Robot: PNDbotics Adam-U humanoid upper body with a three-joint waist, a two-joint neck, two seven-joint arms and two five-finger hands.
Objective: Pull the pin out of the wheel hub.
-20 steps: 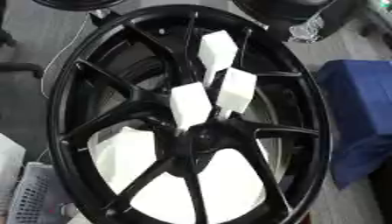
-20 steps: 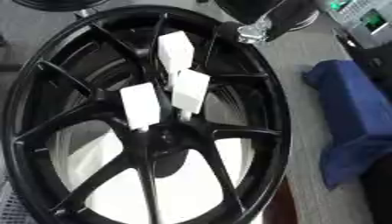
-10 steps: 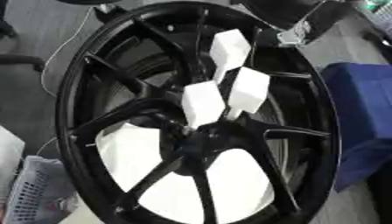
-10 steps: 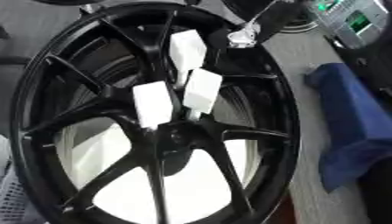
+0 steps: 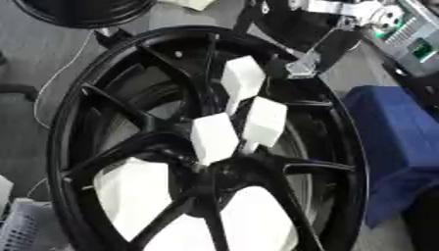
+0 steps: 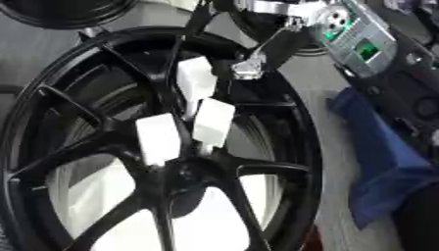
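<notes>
Wheel (image 5: 77, 147) filled the view, hub (image 5: 214, 176) near centre; three white blocks (image 5: 214, 138) stood just above the hub; pin not discernible; right gripper visible near the rim's top right, fingers open; extraction apparently not begun.

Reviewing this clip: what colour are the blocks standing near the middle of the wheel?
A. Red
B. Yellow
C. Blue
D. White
D: three white blocks stand among the spokes close to the centre of the black wheel; the only blue thing is the cloth to the right of the rim.
</notes>
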